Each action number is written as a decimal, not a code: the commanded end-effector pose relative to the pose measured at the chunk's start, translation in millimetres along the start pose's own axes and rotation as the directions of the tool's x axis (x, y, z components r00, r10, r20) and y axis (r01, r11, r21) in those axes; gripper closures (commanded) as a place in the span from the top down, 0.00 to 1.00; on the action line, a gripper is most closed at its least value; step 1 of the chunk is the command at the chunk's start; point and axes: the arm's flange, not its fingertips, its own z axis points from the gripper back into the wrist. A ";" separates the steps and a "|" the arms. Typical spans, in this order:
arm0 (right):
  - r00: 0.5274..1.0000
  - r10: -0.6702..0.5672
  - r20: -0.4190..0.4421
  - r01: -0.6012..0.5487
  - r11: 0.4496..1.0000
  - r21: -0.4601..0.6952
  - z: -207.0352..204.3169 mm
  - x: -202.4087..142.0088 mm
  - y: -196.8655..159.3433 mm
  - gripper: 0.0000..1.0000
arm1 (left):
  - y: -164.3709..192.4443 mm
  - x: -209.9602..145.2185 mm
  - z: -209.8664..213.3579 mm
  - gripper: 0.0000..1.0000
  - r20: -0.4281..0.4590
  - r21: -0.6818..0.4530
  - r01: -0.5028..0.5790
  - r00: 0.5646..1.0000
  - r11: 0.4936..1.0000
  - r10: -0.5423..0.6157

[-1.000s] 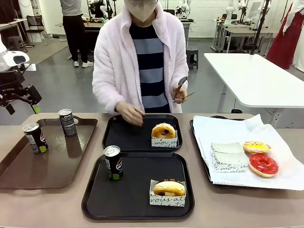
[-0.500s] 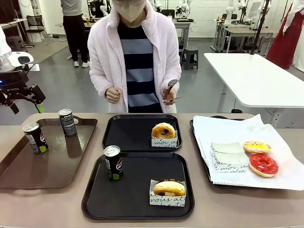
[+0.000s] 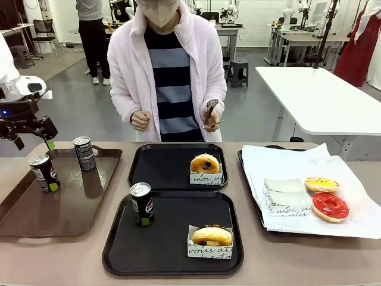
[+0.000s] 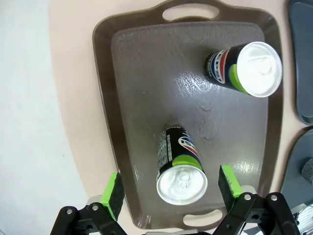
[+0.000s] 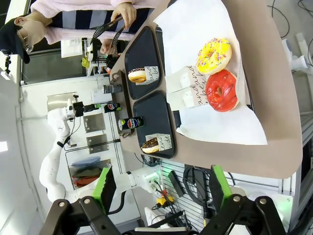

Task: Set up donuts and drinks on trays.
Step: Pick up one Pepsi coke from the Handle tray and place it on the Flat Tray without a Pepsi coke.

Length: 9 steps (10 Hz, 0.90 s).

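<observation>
Left gripper spread wide, empty, above 1 slim black soda can on brown plastic tray; right gripper spread, empty.

black trays: glossy plastic | brown tray: textured, sheeny | cans: shiny metal tops

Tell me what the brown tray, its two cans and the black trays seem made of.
Brown tray: likely plastic; pebbled texture, semi-gloss sheen with reflections.
Cans: metal, probably aluminium; bare silver tops, glossy printed sides.
Black trays: apparently moulded plastic, smooth satin, soft highlights along the raised rims.
</observation>
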 end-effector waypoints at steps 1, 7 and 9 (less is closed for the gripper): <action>1.000 0.002 0.004 -0.002 1.000 0.018 0.1 1.0 1.1 1.00 | 2.1 -2.1 -12.9 1.00 0.012 0.014 -0.012 1.000 1.000 0.012; 1.000 0.002 0.004 -0.002 1.000 0.018 0.1 1.0 1.1 1.00 | -5.2 -22.3 -44.5 1.00 -0.029 0.021 0.014 0.999 1.000 -0.013; 1.000 0.002 0.004 -0.002 1.000 0.018 0.1 1.0 1.1 1.00 | -4.8 -23.2 -46.8 1.00 0.015 0.029 0.012 1.000 1.000 -0.013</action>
